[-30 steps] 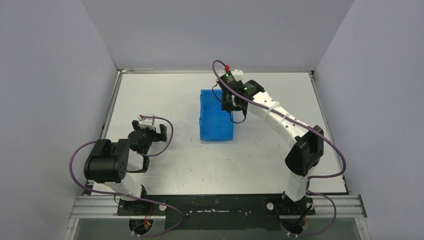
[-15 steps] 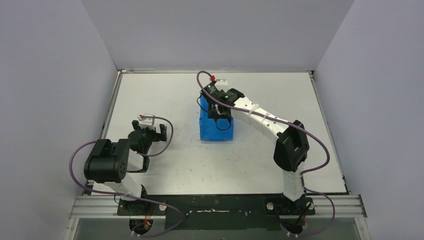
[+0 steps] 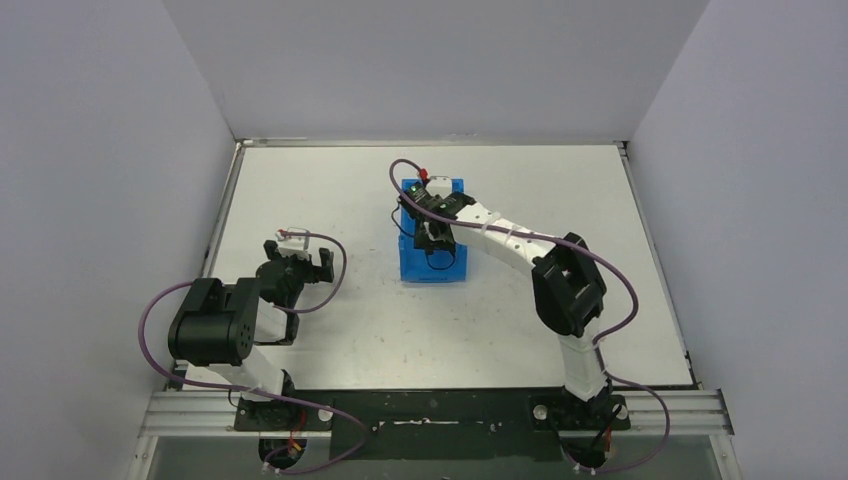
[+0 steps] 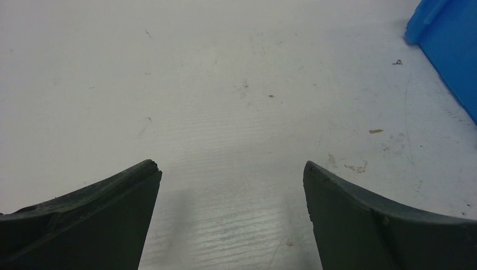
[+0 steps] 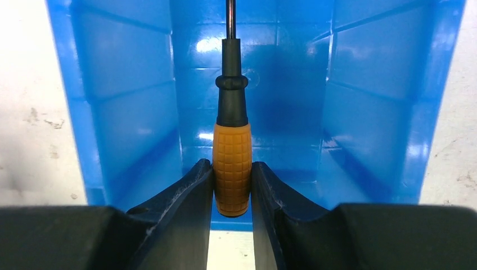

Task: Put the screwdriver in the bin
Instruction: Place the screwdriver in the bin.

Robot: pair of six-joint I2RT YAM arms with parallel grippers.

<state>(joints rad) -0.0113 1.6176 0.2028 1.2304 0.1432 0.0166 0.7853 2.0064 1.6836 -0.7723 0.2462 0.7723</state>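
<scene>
Here are 1 screwdriver [image 5: 230, 121], 1 bin [image 5: 365, 84], 1 left end effector [image 4: 230, 166], 1 right end effector [image 5: 232, 165].

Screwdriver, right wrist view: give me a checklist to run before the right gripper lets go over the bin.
1. Grip: right gripper shut on screwdriver handle: ok.
2. Aim: screwdriver lined up between the bin walls: ok.
3. Shaft tip free of the bin: cannot tell, out of frame.
4. Drop height to bin floor: cannot tell.
5. Other arm: left gripper open, apart from bin: ok.
</scene>
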